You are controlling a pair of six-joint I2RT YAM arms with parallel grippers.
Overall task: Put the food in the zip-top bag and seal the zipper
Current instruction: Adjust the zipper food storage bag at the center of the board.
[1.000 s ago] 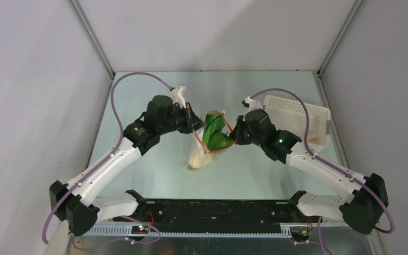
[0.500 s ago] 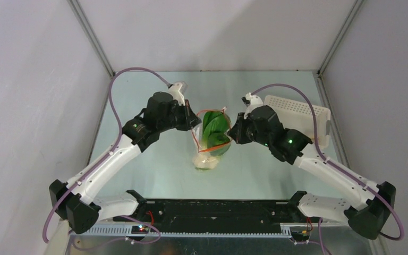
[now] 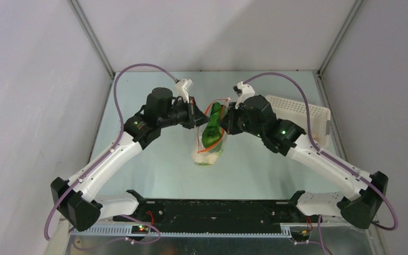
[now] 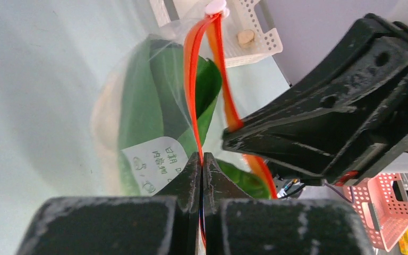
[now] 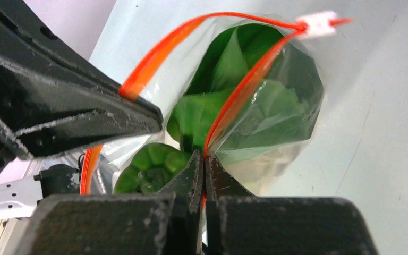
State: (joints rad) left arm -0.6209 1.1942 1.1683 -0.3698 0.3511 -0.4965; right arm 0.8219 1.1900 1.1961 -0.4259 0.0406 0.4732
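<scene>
From above, both wrists mask the fingertips. The clear zip-top bag (image 3: 205,154) stands upright between them, mid-surface (image 3: 164,170), with green food (image 3: 211,133) inside and cream pieces blurred.
Left wrist: left hand (image 4: 202,159) clenched on one side of the orange zipper (image 4: 191,79).
Right wrist: right hand (image 5: 203,158) pinches the other side; the mouth gapes.

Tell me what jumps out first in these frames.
The clear zip-top bag, stuffed with bright green leafy food, is held mid-table between both arms. The left gripper and right gripper are each shut on one side of its orange-red zipper, mouth gaping open. A white basket sits at the right rear.
</scene>
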